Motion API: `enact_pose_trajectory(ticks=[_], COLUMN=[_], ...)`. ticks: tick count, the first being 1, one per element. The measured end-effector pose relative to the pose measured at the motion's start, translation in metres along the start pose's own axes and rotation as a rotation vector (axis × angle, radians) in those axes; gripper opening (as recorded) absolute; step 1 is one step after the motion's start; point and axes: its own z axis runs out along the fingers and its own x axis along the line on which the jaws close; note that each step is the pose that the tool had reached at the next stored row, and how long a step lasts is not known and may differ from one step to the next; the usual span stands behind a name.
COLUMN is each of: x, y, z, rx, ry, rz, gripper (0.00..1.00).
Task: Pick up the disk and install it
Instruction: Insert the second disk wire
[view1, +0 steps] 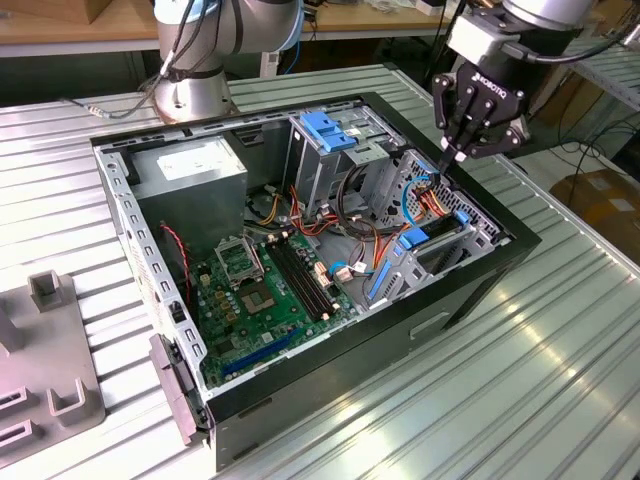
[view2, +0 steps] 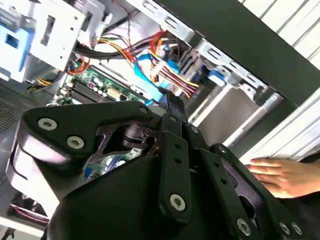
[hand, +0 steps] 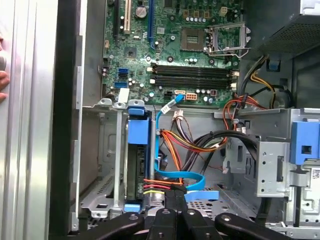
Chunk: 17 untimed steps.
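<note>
The work surface is a ribbed metal table (view1: 560, 380). An open black computer case (view1: 330, 380) lies on its side at the table's centre, and workbenches and cartons stand behind it.

**Pincer.** The gripper (view1: 455, 152) hangs over the case corner towards the exterior view's right. Its fingers are drawn together to a narrow point. Nothing can be seen between them, though whether they pinch a wire cannot be told. In the first wrist view the fingertips (hand: 174, 200) sit just above a connector with red, yellow and black wires (hand: 159, 186).

**Disk.** The disk (hand: 134, 170) stands on edge inside the drive cage (hand: 100, 190) at that same corner of the case. A blue carrier rail runs along its edge. It is just beside the fingertips.

**Adjacent parts.**
- A flat blue data cable (hand: 185, 177) curves past the connector.
- A bundle of orange, red and black cables (hand: 200, 142) runs between the cage and the motherboard (view1: 250, 290).
- A tall metal cage with a blue latch (view1: 325, 130) stands at the case's far edge.
- The power supply (view1: 190, 165) fills the far corner of the case towards the exterior view's left.

**Surroundings.**
- A person's hand (view2: 285, 175) rests on the table beside the case wall.
- The arm's base (view1: 190, 90) is mounted at the table's far edge.
- A grey fixture (view1: 50, 380) lies at the table edge on the exterior view's left.
</note>
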Motion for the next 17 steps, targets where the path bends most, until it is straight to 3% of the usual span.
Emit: enact_pose_trajectory(ticks=[1,3,5,6,7,11,12,13,15,17], x=[-0.0054,-0.0099,-0.0155,-0.0185,-0.0203,-0.0253,-0.0269,-0.0285,-0.0317,-0.0327], y=[-0.0003,-0.0005,-0.0008,-0.0010,-0.0011,-0.0014,-0.0015,-0.0015,-0.0017,-0.0018], z=[0.0002,0.0014,0.0023,0.0028,0.0029,0.0034,0.0036,0.0040,0.0062,0.0082], rx=[-0.0004,-0.0021,-0.0045,-0.0061,-0.0077,-0.0160,-0.0181,-0.0194,-0.0197,-0.0197], ry=[0.0024,0.0143,0.0295,0.0411,0.0555,0.1287,0.1443,0.1536,0.1556,0.1566], rz=[0.000,0.000,0.000,0.000,0.000,0.001,0.001,0.001,0.001,0.001], gripper=[0.10,0.10,0.10,0.10,0.10,0.10,0.10,0.10,0.11,0.23])
